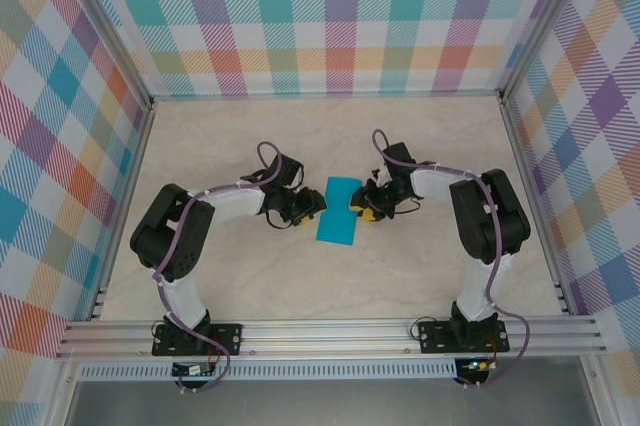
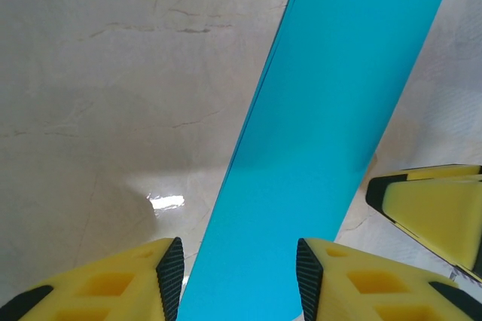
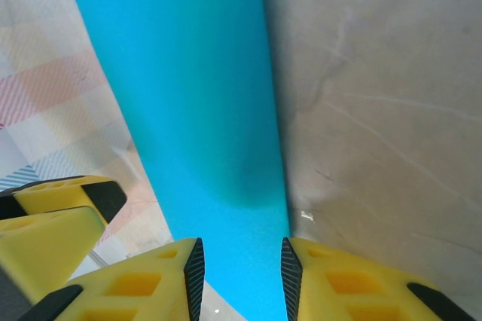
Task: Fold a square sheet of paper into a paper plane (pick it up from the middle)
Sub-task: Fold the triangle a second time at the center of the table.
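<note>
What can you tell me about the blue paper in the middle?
The blue paper is plain, smooth teal, a long rectangle that looks folded in half. It seems to lie flat on the pale marble-look table, between the left gripper and the right gripper. It runs between each one's open yellow fingers; whether they touch it is unclear.

— What's underneath it all?
— A table [image 1: 250, 276], pale with a marbled look and thin grey veins. There's a small glare spot [image 2: 166, 202] on it.
— And round it?
— Checked walls [image 1: 330, 16] in pastel colours on three sides, and a metal rail [image 1: 330, 331] across the near edge.
</note>
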